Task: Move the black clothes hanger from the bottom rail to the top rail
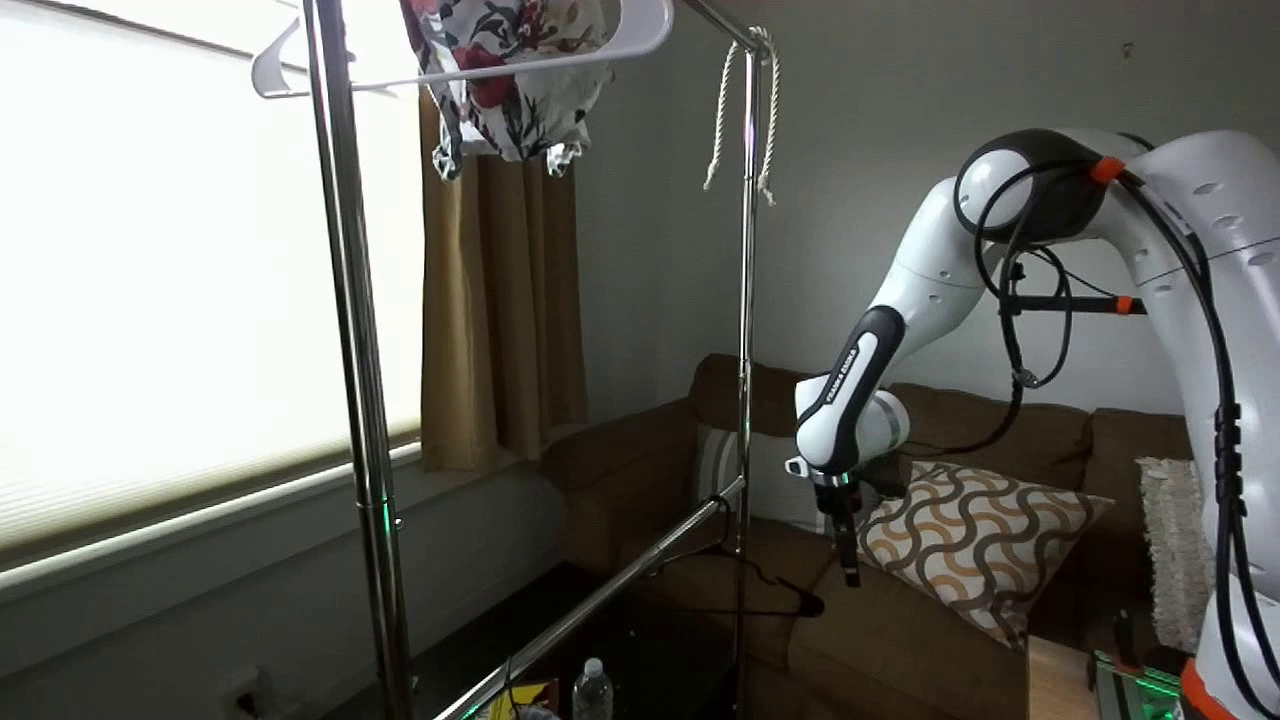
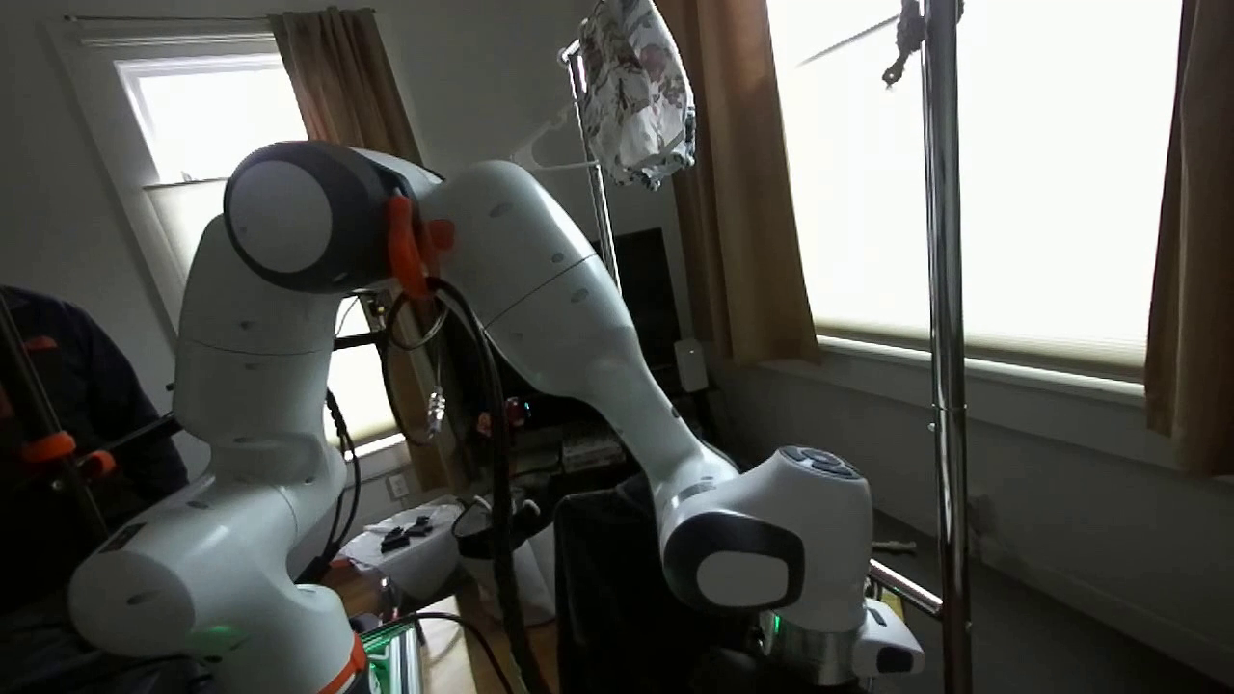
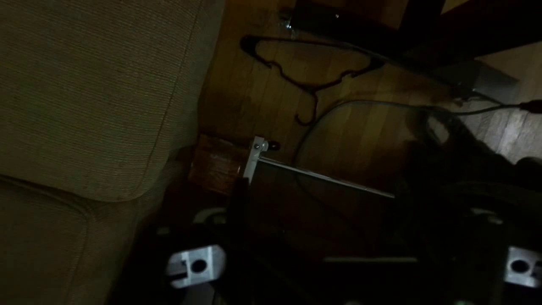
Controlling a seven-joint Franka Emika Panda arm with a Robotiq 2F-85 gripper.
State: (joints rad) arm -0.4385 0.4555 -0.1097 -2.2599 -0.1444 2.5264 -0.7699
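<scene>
1. Hanger [image 1: 742, 558], black, hung from the bottom rail [image 1: 600, 597], near its far end.
2. Fingers [image 1: 849, 562] stood spread, nothing visible between them, clear of the bottom rail.
3. Sound grasping called for straddling the hanger's neck beneath the bottom rail, then lifting straight to unhook.

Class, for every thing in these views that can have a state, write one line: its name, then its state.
Gripper: appears open in the dark wrist view, nothing visibly held
Black clothes hanger: hooked on the bottom rail
Rope: hanging at the top rail end, ends dangling
Floral garment: hanging, the white hanger bar across it
Window shade: lowered
Brown curtain: drawn aside
Bottle: upright, capped
Patterned pillow: leaning on the sofa
</scene>
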